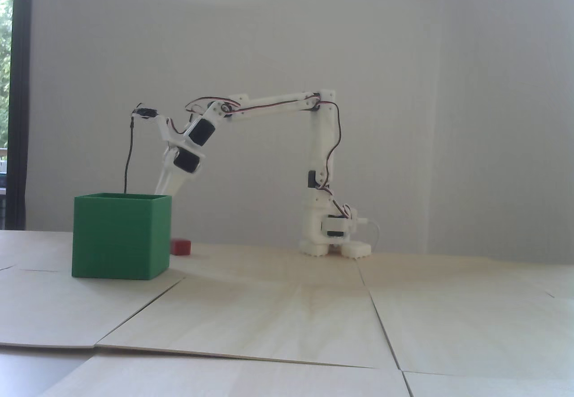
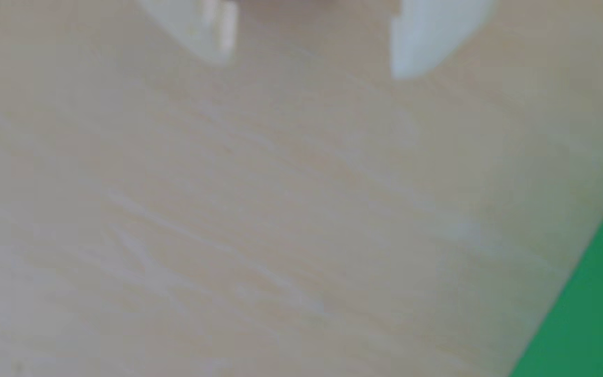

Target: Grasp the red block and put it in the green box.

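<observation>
Pale wooden surface (image 1: 287, 316) fills the foreground of the fixed view; going left to right, the green box (image 1: 121, 235) stands first, with the red block (image 1: 180, 246) on the surface just behind its right side. The claw (image 2: 311, 69) hangs slightly open and empty, fingertips hidden behind the box. Risk: descending blind, a finger may strike the box wall or nudge the block away.

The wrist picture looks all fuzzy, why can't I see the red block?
The wrist view is out of focus: gripper open over bare wood, green box a smear at the corner, no block. The fixed view is sharper, and shows the red block beside the box.
</observation>
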You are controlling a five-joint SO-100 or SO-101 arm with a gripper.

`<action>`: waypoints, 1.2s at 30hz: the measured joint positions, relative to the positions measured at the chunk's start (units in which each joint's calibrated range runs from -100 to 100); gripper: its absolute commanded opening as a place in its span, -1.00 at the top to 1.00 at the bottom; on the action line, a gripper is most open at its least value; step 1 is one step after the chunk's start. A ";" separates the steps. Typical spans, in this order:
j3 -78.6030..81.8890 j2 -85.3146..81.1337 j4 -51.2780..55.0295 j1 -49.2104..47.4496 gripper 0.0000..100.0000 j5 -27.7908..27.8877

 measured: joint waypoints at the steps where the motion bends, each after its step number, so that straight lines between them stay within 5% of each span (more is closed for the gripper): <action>1: 0.00 0.00 0.00 -0.31 0.69 0.77; 36: 3.13 0.00 0.00 -3.13 0.70 3.96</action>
